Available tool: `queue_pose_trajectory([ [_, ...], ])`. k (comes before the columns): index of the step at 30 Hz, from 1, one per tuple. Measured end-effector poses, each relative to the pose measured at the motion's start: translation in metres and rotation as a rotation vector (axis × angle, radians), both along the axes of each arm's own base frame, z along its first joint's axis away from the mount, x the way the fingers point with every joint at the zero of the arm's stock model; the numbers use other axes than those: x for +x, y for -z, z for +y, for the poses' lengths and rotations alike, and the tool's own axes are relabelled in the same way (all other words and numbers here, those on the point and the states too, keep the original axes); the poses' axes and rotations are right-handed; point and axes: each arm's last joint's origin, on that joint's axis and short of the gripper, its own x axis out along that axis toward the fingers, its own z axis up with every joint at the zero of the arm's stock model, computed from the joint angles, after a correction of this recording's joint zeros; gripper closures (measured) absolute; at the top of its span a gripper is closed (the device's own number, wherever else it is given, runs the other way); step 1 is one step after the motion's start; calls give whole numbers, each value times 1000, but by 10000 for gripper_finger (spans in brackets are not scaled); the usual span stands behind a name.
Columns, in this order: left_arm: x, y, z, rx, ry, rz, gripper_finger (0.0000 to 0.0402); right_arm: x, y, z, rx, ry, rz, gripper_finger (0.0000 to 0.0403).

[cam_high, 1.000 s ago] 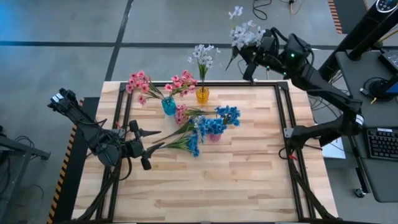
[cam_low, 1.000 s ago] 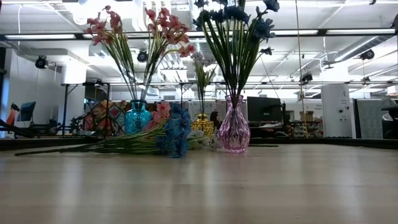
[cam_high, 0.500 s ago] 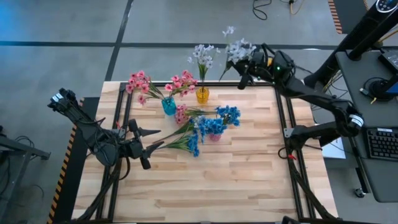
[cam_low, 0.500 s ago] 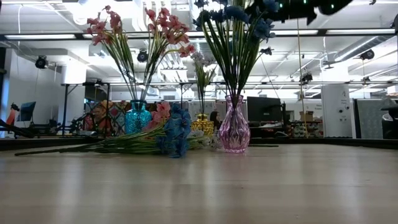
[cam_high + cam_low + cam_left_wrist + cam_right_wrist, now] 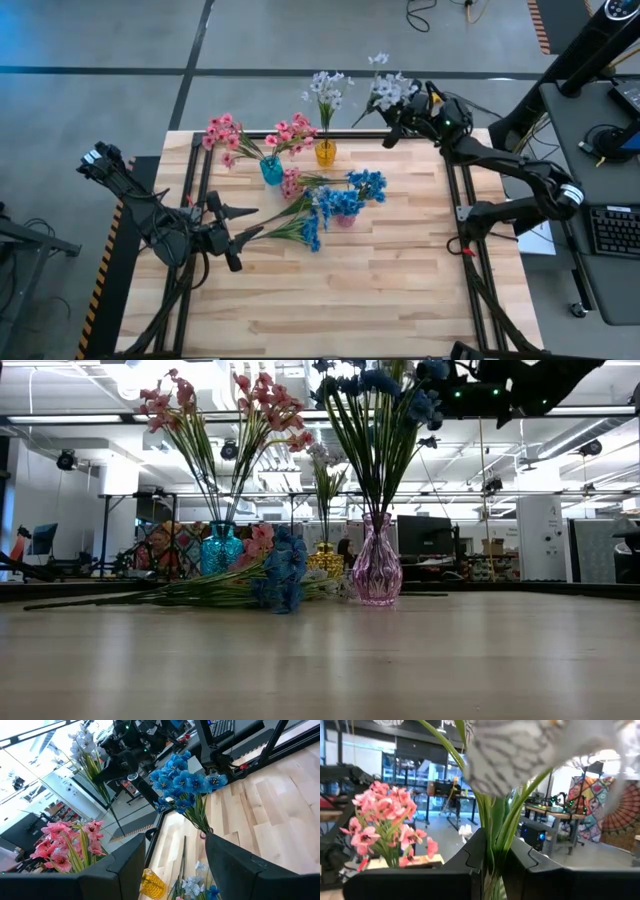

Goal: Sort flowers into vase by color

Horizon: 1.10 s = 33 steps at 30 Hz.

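right gripper clamped on white spray, up over the far table edge

blooms lean away from yellow vase, stem running down through the jaws, nearly upright; vase below and to the robot's left, already holding a white bunch. left gripper half-spread, empty, raised beside loose flowers lying flat mid-table.

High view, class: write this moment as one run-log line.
right gripper: shut on white spray, near yellow vase | left gripper: open, idle by loose flowers | blue in pink vase
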Motion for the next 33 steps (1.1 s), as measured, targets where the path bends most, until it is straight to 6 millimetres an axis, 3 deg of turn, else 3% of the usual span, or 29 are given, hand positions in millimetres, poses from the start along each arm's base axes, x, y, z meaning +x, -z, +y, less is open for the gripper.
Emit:
queue_pose_trajectory([
  [8, 0, 0, 0, 6, -1, 2, 212, 21, 15, -21, 9, -29, -34, 370],
  [15, 0, 0, 0, 6, -1, 3, 212, 46, 22, -40, 73, -181, -5, 370],
  [33, 0, 1, 0, 12, -1, 10, 212, 63, 45, -41, 102, -223, 29, 369],
])
